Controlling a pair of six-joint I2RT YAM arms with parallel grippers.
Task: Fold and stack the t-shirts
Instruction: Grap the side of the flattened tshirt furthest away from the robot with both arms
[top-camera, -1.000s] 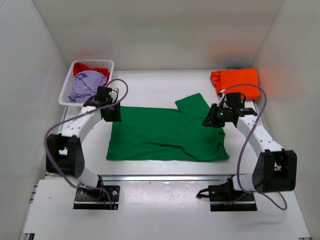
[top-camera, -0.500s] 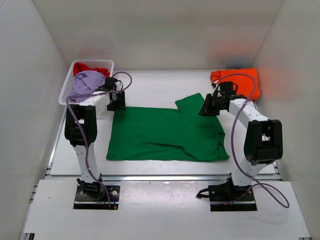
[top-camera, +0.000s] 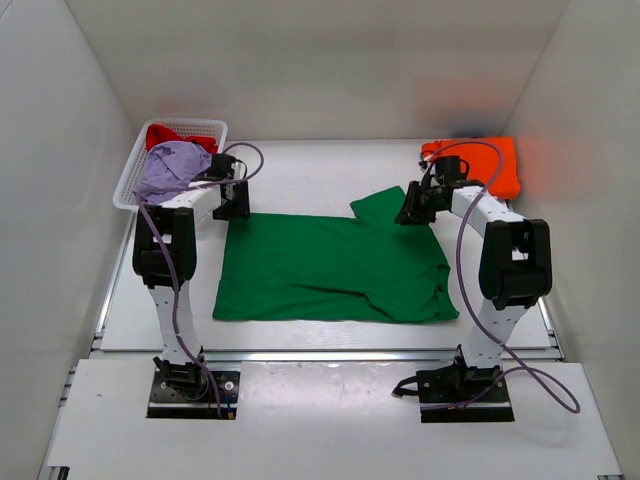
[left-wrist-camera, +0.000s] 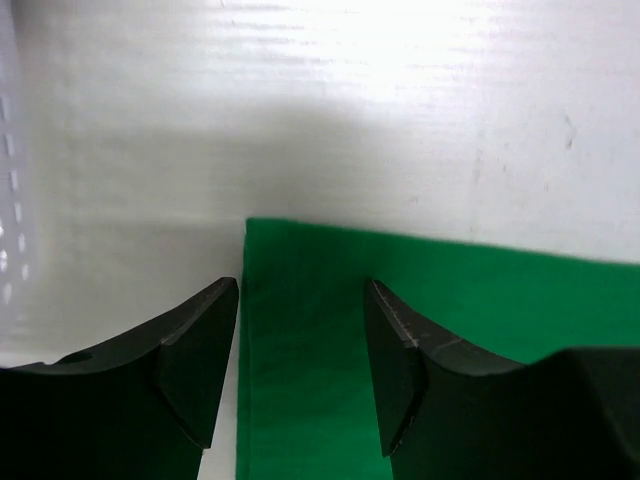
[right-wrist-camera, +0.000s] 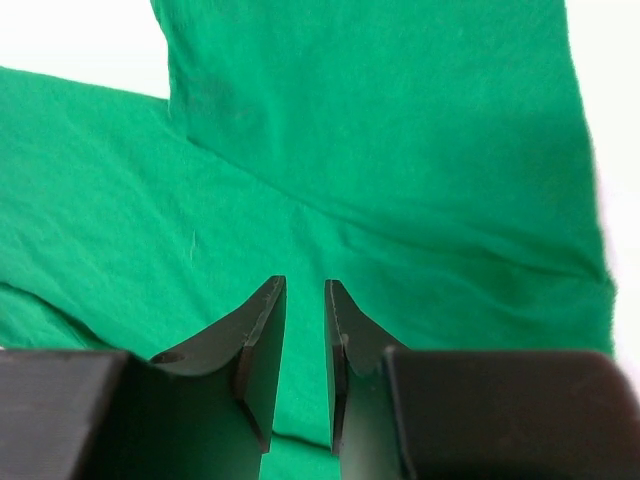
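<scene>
A bright green t-shirt (top-camera: 330, 265) lies spread flat on the white table, one sleeve (top-camera: 385, 205) pointing to the far side. My left gripper (top-camera: 237, 207) is down at its far left corner (left-wrist-camera: 300, 260). In the left wrist view its fingers (left-wrist-camera: 200, 350) stand wide apart and hold nothing. My right gripper (top-camera: 408, 214) hangs over the cloth (right-wrist-camera: 380, 150) where the sleeve joins the body. A narrow gap separates its jaws and nothing sits between them. A folded orange t-shirt (top-camera: 485, 160) rests at the far right. Lavender (top-camera: 170, 165) and red (top-camera: 165, 135) t-shirts fill the basket.
The white mesh basket (top-camera: 205, 124) stands at the far left, close beside my left arm. White walls enclose the table on the left, far and right sides. A metal rail (top-camera: 320, 355) runs along the near edge, in front of the arm bases.
Both arms have reached farther toward the back of the table. The left gripper has opened wide and now sits at the shirt's far left corner. The right gripper has moved onto the sleeve area.
</scene>
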